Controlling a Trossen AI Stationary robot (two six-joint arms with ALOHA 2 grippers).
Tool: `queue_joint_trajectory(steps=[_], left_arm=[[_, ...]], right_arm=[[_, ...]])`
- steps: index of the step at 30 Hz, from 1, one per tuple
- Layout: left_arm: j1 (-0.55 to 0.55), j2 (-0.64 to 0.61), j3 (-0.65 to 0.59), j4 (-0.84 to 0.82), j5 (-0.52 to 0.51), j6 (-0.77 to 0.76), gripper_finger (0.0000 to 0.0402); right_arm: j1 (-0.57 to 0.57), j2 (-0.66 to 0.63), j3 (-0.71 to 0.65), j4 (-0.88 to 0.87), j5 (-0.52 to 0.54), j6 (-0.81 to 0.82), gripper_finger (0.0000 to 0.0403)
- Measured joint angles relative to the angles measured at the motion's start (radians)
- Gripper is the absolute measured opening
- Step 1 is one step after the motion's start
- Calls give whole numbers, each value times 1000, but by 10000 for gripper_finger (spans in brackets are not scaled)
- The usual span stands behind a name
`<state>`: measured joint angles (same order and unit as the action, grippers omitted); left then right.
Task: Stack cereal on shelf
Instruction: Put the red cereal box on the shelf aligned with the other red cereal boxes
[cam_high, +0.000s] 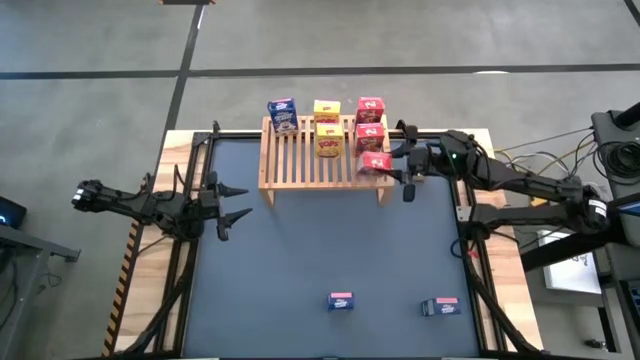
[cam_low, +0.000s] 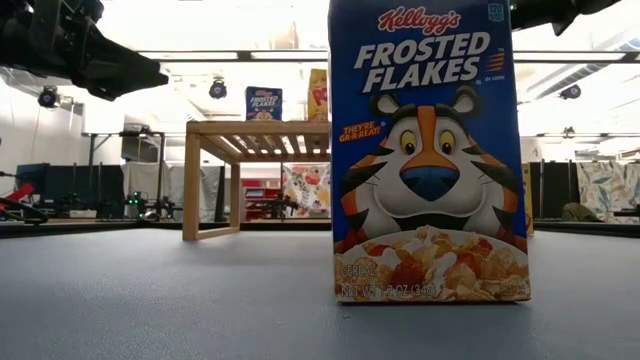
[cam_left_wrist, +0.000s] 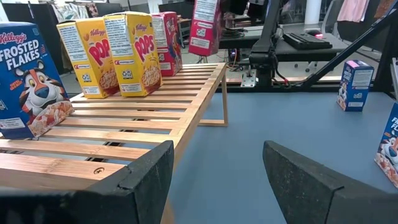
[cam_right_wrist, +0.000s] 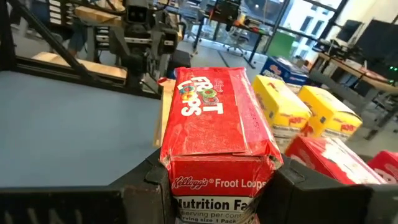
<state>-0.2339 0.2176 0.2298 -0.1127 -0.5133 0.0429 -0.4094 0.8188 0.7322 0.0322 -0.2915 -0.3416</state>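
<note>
Rack (cam_high: 325, 155): wooden, slatted, at the table's far edge. On it: one blue box (cam_high: 282, 114) at its left end, two yellow boxes (cam_high: 327, 128) mid-rack, two red boxes (cam_high: 369, 122) at its right end. Right gripper (cam_high: 385, 168): over the rack's right front corner, clamped on a third red box (cam_high: 375, 162). Left gripper (cam_high: 236, 200): left of the rack, fingers apart, holding nothing. Two blue boxes (cam_high: 341, 300) lie on the table well in front of the rack.

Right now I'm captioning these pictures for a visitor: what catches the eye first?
The right gripper holds a red Froot Loops cardboard box over the right end of the light wooden slatted rack. Five boxes already stand on the rack. On the dark table a blue Frosted Flakes box fills the low view.
</note>
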Motion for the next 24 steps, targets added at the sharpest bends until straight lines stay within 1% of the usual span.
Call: queue_joint_trajectory(steps=[6,8,13,17,24], left_arm=[[0,0,0,0,0,0,231],[0,0,0,0,0,0,231],[0,0,0,0,0,0,231],[0,0,0,0,0,0,231],[0,0,0,0,0,0,231]], right_arm=[[-101,3,0,0,-168,0,141],[-127,10,0,2,-207,0,141],[-159,52,-1,-1,-222,8,141],[-178,94,-2,3,-267,9,141],[-189,112,-2,10,-267,18,141]])
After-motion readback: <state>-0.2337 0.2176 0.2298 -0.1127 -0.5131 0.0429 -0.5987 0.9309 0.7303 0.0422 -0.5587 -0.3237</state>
